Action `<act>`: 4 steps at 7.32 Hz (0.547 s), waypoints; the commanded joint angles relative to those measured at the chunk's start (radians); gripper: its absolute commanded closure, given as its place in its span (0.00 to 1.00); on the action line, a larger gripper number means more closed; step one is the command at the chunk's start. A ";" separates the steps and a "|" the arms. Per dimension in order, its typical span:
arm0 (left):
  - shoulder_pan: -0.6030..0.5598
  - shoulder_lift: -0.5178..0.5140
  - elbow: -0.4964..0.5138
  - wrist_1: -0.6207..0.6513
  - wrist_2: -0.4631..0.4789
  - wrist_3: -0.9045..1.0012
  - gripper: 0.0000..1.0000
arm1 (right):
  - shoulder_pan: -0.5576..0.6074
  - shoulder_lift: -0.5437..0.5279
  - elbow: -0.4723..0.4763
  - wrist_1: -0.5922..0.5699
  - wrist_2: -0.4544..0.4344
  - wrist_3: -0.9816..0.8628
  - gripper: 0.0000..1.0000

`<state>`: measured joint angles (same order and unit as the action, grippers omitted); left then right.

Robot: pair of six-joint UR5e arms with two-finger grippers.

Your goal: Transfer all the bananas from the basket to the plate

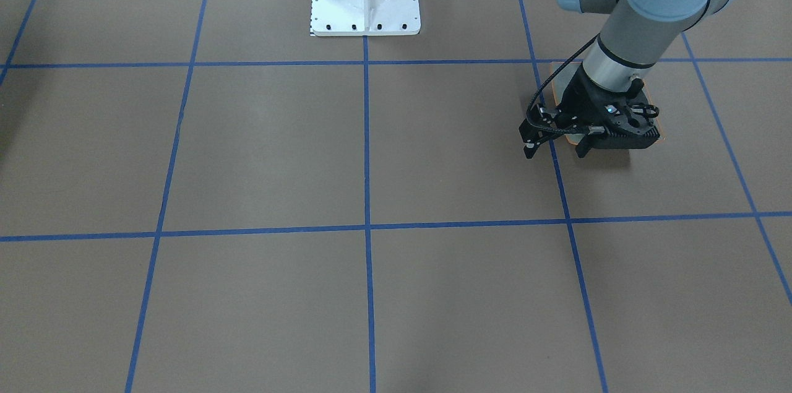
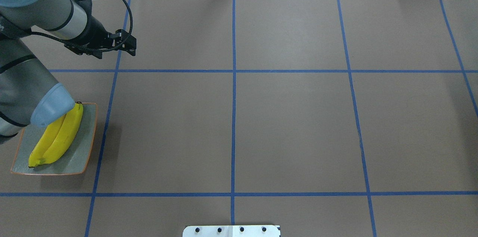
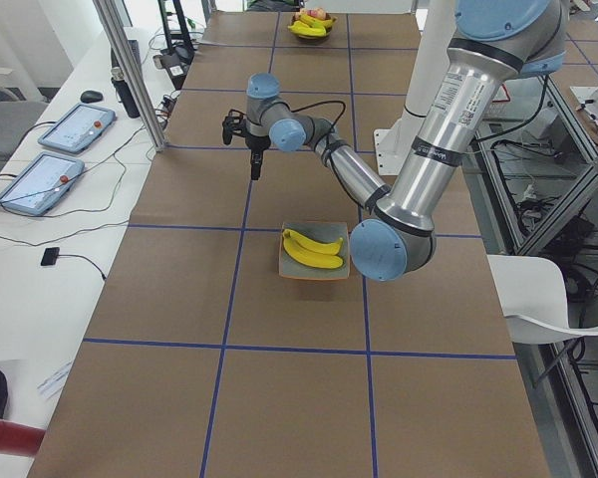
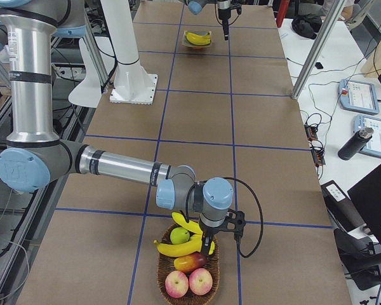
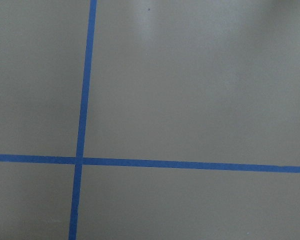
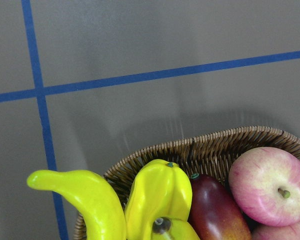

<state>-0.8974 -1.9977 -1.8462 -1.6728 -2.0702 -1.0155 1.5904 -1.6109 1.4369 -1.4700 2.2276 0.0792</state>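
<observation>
2 bright yellow bananas [image 2: 56,139] lie paired on the plate [image 2: 80,152]; left end effector [image 1: 555,150] spread, empty; right end effector [image 4: 207,244]: grip unclear.

Left claw [image 1: 555,151] spread, pointing down, right claw [image 4: 207,244] low, grip unclear

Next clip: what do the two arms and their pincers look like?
The left arm and right arm are silver-grey tubes with pale blue joint caps; the left bears printed lettering. The left pincer and right pincer are black, each with a black cable looping from the wrist.
</observation>
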 commanded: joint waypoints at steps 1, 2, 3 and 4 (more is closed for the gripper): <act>0.009 -0.003 -0.001 -0.001 0.004 0.000 0.00 | -0.015 -0.004 -0.039 0.002 -0.002 -0.064 0.00; 0.009 -0.003 -0.001 -0.001 0.004 0.000 0.00 | -0.021 -0.006 -0.044 -0.001 -0.002 -0.079 0.00; 0.009 -0.003 0.001 -0.001 0.004 0.000 0.00 | -0.033 -0.018 -0.047 0.002 0.000 -0.082 0.00; 0.009 -0.003 -0.001 -0.001 0.004 0.002 0.00 | -0.042 -0.021 -0.047 0.000 0.000 -0.088 0.00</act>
<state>-0.8887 -2.0002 -1.8463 -1.6736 -2.0664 -1.0151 1.5602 -1.6253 1.3925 -1.4692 2.2268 0.0000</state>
